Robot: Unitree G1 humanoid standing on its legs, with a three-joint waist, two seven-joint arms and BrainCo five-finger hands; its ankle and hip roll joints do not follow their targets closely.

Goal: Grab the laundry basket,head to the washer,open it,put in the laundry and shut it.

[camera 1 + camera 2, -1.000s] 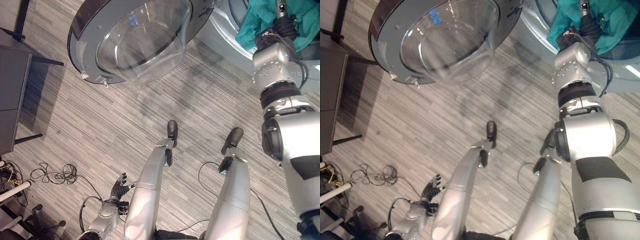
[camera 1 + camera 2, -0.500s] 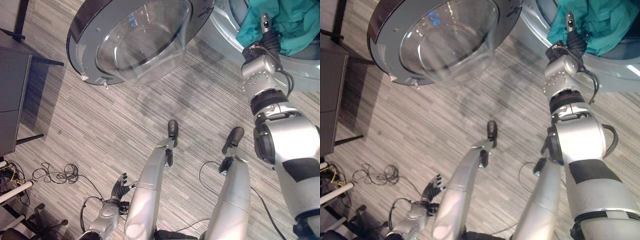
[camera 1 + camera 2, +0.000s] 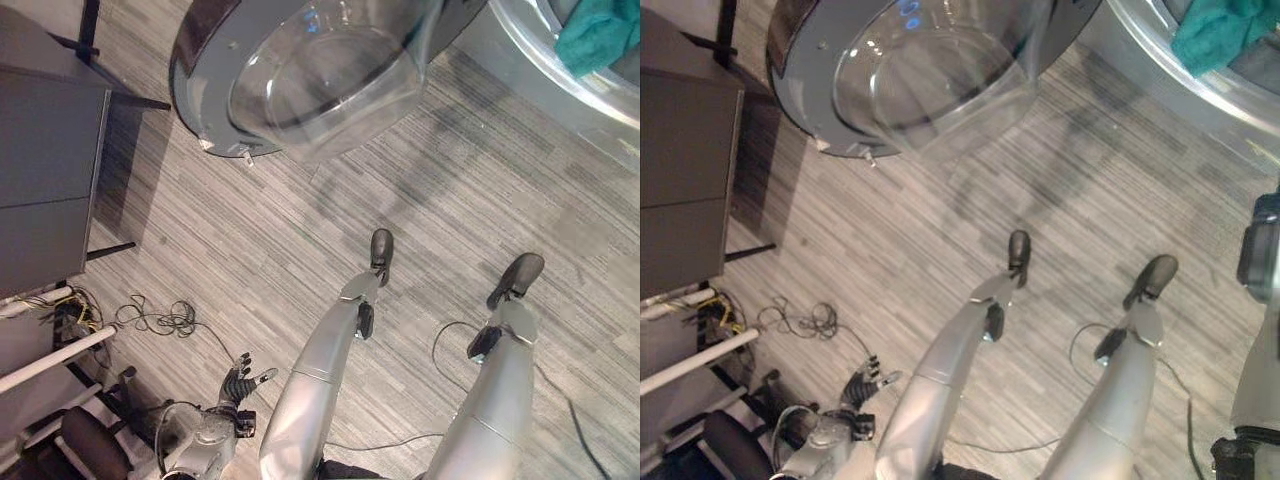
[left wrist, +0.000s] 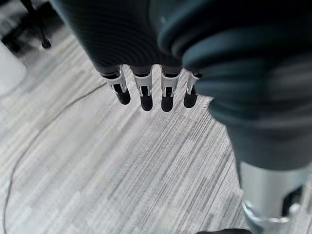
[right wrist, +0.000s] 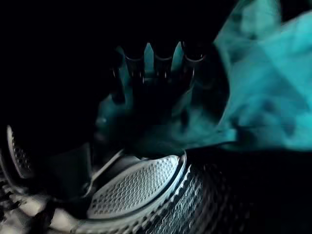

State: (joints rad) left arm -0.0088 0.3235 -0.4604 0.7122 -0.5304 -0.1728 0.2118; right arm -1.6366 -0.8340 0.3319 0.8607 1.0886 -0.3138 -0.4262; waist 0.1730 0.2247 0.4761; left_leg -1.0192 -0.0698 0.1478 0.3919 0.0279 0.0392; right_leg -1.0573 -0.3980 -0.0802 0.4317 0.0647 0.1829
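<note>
Grey striped flooring (image 3: 250,230) runs under everything. At the far left stands a dark cabinet (image 3: 50,180), and near it, at the lower left, a black chair (image 3: 85,445) sits beside a tangle of cables (image 3: 160,320). The left hand (image 3: 240,380) hangs low at the near left, over bare floor; in its own wrist view the fingers (image 4: 144,95) are straight and set side by side, holding nothing.

Farther off and toward the middle, the washer door (image 3: 310,80) stands swung open, its clear bowl-shaped window bulging toward me. To the far right is the washer (image 3: 1200,90) with its silvery rim, and teal laundry (image 3: 600,35) lies in its opening.

In the right wrist view, the right hand (image 5: 156,73) is inside the dark drum (image 5: 141,190), whose perforated metal wall shows close by. Its fingers (image 5: 131,66) reach straight into the teal cloth, close beside one another; whether they pinch any of it I cannot tell.
</note>
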